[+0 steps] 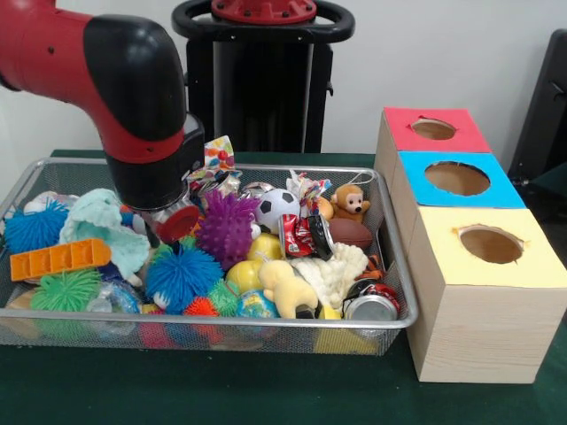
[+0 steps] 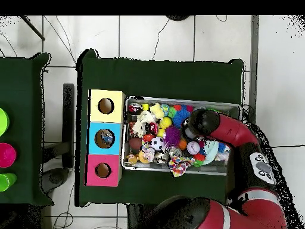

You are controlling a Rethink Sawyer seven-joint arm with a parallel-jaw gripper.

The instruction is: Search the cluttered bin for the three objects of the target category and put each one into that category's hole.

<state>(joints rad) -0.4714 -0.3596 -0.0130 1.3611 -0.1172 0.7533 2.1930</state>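
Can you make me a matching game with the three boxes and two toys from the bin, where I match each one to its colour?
Things:
1. nearest box
2. middle box
3. farthest box
4. spiky ball beside the soccer ball
5. monkey

Colours:
A. purple
B. red
C. brown
D. yellow
E. blue

Pairs: 1-D, 2-E, 3-B, 4-A, 5-C
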